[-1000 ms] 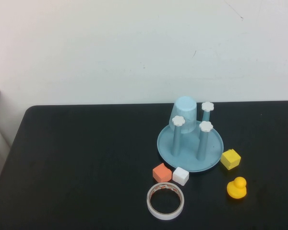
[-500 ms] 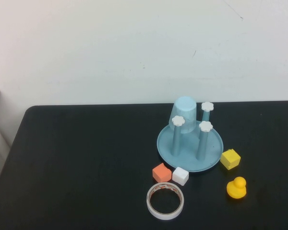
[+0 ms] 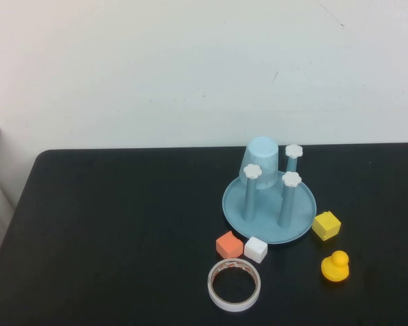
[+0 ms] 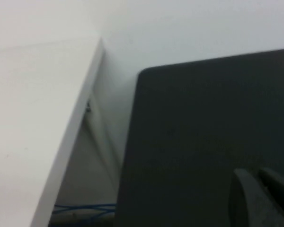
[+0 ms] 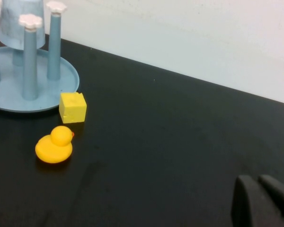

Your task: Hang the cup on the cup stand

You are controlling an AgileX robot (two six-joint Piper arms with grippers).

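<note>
A black counter (image 3: 122, 224) against a plain white wall (image 3: 190, 68) holds the cup stand (image 3: 269, 202) right of centre, the cup (image 3: 260, 159) upturned over its 11 o'clock post, while the left end effector (image 4: 262, 198) and right end effector (image 5: 261, 201), both pinched closed and empty, hover over bare counter.

tape ring (image 3: 234, 284) landmark, on black table (image 3: 109, 231) | orange block (image 3: 229, 244) just behind it | white block (image 3: 256, 249) touching orange's right | yellow duck (image 3: 335, 265) right | yellow cube (image 3: 326, 225) behind duck
</note>
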